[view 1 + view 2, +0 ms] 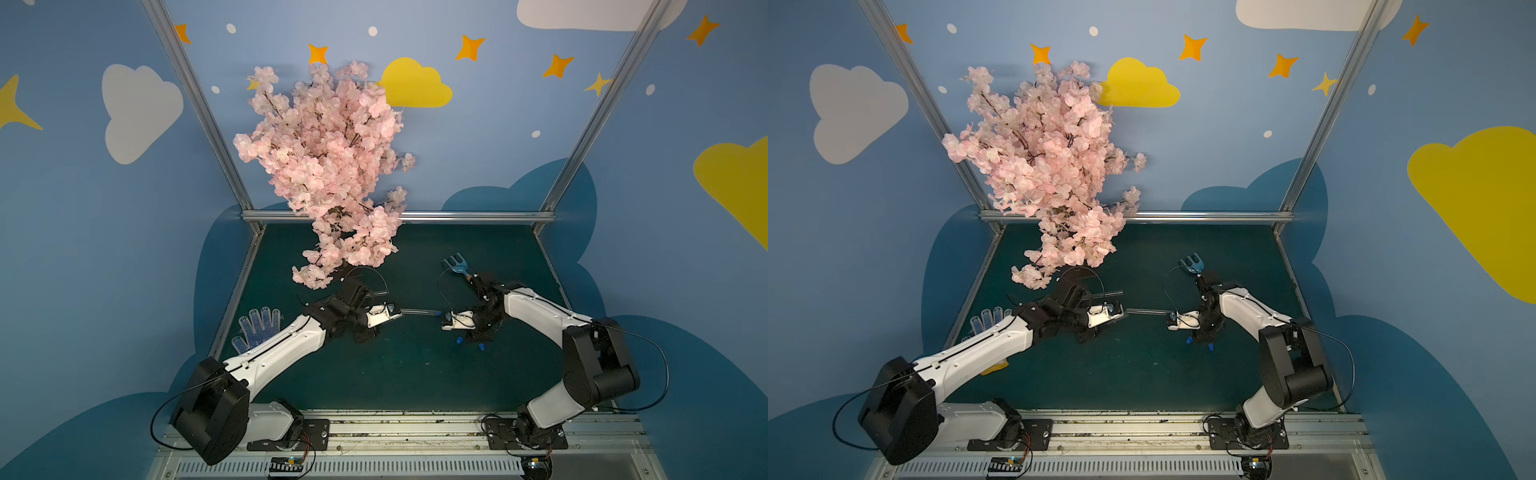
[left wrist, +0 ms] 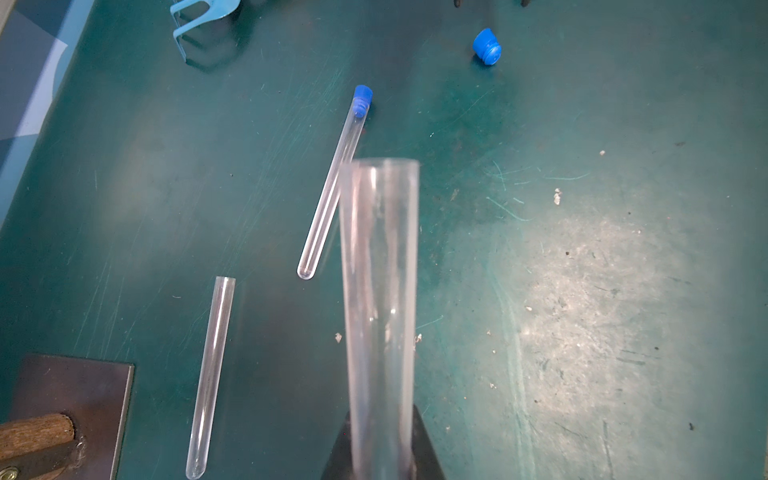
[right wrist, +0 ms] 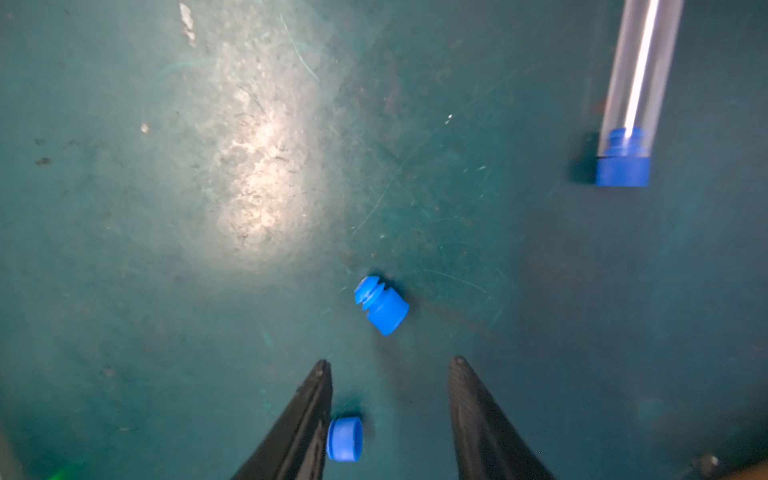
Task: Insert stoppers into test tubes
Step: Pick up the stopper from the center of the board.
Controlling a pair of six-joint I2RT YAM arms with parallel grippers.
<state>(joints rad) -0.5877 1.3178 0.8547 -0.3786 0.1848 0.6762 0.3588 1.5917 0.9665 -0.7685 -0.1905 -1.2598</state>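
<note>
Left wrist view shows the left gripper clamped on the near end of a clear test tube. The tube is held above the dark green worktop, its open mouth pointing away from the wrist. Beyond it on the worktop lies a capped tube with a blue seated stopper in its mouth. An open tube lies apart from it, beside a dark base plate.

In the right wrist view the right gripper points down at the worktop with its jaws spread and nothing gripped. A loose stopper lies on its side just ahead of the fingertips. A second stopper lies between the fingers, just beside one of them; the blur may hide whether they touch.

In both top views these two stoppers sit right of the worktop's middle, under the right wrist. The blue garden fork lies in the back half, right of the middle. A dotted glove lies near the left edge, and a pink blossom tree stands at the back, left of the middle.
</note>
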